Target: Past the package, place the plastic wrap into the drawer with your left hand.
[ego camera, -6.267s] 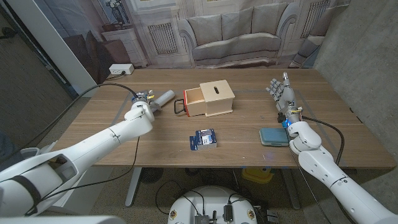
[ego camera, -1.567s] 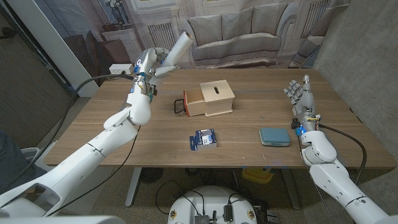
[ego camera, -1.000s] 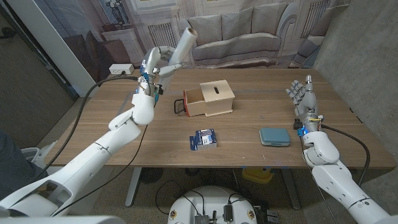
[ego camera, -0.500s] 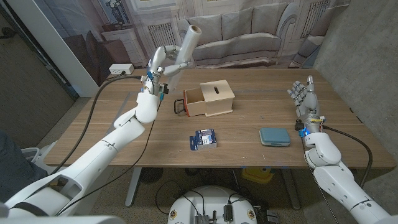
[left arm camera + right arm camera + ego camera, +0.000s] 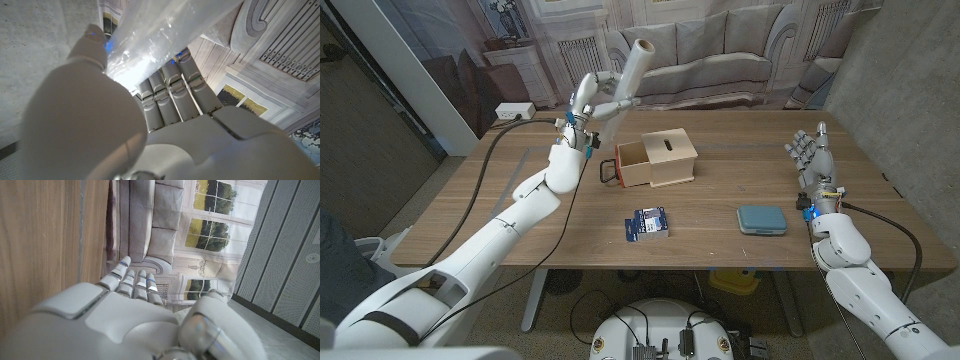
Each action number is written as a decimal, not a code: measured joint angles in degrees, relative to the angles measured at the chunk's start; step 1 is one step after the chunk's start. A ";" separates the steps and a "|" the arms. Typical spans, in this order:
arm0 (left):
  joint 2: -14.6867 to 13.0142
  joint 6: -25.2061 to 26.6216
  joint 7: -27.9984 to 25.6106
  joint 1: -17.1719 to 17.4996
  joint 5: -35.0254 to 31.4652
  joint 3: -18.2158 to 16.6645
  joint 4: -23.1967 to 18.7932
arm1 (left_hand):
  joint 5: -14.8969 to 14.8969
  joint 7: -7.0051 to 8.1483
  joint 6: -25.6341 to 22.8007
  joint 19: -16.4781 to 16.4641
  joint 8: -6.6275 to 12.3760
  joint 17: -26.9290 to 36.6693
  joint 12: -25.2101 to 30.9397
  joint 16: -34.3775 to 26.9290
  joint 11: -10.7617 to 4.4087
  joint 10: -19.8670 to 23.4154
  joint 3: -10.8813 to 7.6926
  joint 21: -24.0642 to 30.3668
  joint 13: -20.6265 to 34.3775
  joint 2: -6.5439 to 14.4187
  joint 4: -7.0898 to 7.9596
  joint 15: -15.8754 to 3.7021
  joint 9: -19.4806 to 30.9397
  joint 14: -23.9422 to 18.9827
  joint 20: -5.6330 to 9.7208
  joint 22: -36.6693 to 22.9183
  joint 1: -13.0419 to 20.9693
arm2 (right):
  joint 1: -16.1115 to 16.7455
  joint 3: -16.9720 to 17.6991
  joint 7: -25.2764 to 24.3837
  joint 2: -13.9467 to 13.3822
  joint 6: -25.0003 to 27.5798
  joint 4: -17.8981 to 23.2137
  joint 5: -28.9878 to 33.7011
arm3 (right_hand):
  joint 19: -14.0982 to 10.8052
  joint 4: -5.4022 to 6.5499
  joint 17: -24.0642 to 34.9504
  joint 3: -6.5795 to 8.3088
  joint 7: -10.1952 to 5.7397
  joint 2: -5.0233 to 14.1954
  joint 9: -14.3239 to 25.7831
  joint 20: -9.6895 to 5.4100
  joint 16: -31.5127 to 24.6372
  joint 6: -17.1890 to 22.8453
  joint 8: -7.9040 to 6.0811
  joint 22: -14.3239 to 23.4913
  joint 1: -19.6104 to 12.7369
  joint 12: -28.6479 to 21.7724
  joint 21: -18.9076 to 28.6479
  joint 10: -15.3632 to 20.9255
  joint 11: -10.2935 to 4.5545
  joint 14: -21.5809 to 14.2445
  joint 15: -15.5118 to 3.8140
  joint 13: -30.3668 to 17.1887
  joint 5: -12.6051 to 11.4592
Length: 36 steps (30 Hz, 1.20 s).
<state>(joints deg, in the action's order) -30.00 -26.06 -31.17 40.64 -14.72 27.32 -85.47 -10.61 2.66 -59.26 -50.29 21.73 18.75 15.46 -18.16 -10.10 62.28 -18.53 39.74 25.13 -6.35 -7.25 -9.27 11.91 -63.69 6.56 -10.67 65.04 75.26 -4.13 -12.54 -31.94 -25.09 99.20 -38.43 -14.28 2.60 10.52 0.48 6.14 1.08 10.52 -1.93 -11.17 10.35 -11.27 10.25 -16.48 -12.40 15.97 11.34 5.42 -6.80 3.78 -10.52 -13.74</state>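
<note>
Step in hand: transport. The left hand (image 5: 588, 100) grips the roll of plastic wrap (image 5: 632, 68) around its middle and holds it tilted, raised well above the table (image 5: 500, 210), just behind and left of the wooden box (image 5: 660, 158). The box's drawer (image 5: 631, 165) stands pulled out toward the robot's left, with a dark handle (image 5: 609, 170) at its front.

Judged next move: bring the roll down, lower end first, and line it up over the open drawer; the roll looks long against the drawer opening.

The package (image 5: 647, 223) lies near the front edge, well clear of the path. A teal pad (image 5: 761, 220) lies near the right hand (image 5: 812, 160), which stands upright, fingers apart, holding nothing
</note>
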 measured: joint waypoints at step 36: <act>6.19 -7.94 4.07 -6.30 2.47 4.89 14.14 | -0.01 0.10 -0.50 1.02 0.00 0.82 -0.85 0.44 0.40 0.39 0.01 0.39 0.53 -0.22 0.01 -0.60 -0.35 0.20 -0.21 -0.01 0.22 | 1.95 1.73 -0.93 0.23 -0.42 0.71 0.16 | 0.01 0.17 0.00 -0.16 0.00 0.16 0.00 0.00 0.00 0.00 0.00 0.00 0.16 0.00 -0.29 0.00 0.00 0.00 0.00 0.00 0.00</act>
<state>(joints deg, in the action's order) -23.81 -34.01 -27.09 34.34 -12.24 32.22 -71.33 -10.62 2.75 -59.76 -49.26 21.73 19.57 14.61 -17.72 -9.70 62.68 -18.52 40.13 25.66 -6.57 -7.24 -9.87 11.56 -63.49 6.35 -10.68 65.27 77.21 -2.40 -13.47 -31.71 -25.50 99.91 -38.27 -14.27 2.77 10.52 0.32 6.14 1.24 10.52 -1.93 -11.17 10.35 -11.27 10.25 -16.32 -12.40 15.68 11.34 5.41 -6.80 3.78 -10.52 -13.74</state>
